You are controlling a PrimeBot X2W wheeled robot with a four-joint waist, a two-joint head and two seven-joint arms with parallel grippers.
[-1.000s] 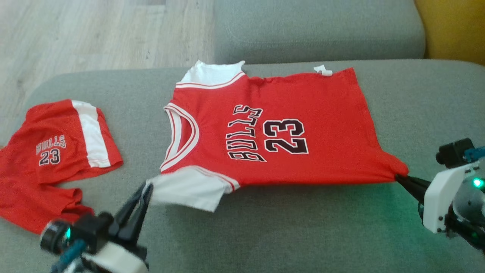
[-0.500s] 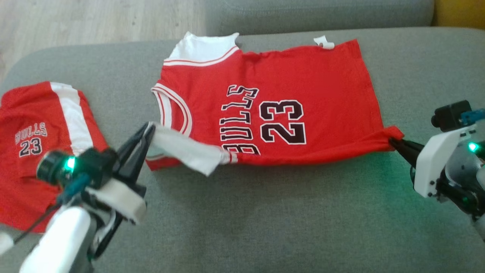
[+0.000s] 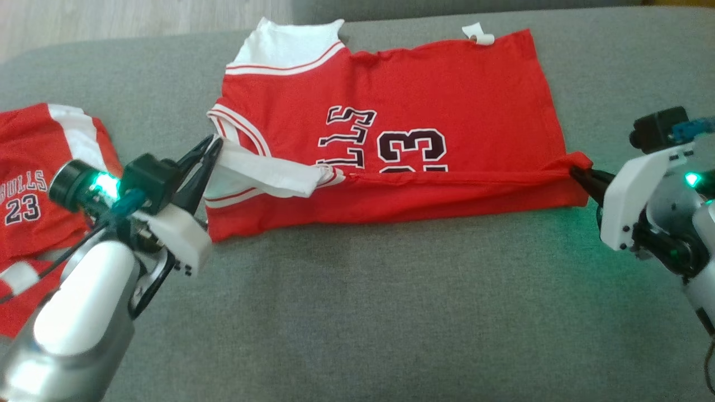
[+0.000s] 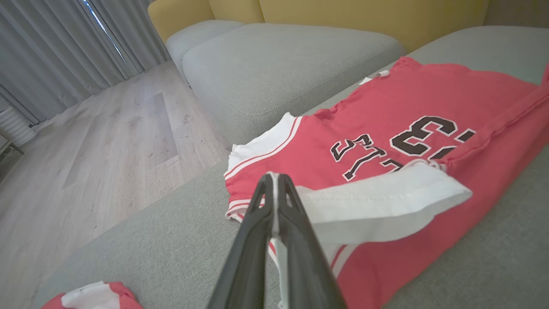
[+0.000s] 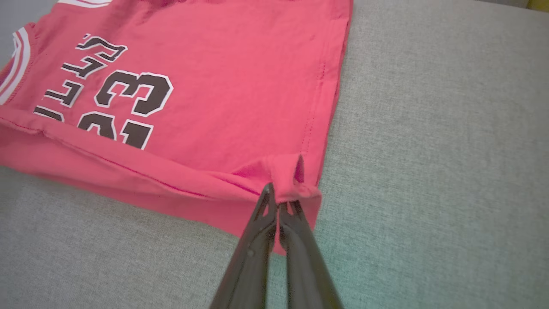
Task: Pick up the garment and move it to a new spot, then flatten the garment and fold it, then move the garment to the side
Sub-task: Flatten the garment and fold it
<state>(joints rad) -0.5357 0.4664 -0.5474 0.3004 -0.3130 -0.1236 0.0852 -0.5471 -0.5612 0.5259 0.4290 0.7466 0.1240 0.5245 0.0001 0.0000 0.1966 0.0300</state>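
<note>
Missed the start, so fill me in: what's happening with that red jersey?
The robot is mid-fold on the red jersey, spread on the grey sofa cushion. Its left gripper is shut on the near white sleeve, its right gripper on the hem corner. The near edge is raised and doubled over, covering the bottom of the print. Red shorts lie apart at the left.

I'm seeing the red cloth jersey with white sleeves looking soft and matt. The grey sofa cushion is showing coarse woven fabric. The pale plank floor is reading as satin wood. The long dark fingers of the left gripper and right gripper are looking matt plastic.
</note>
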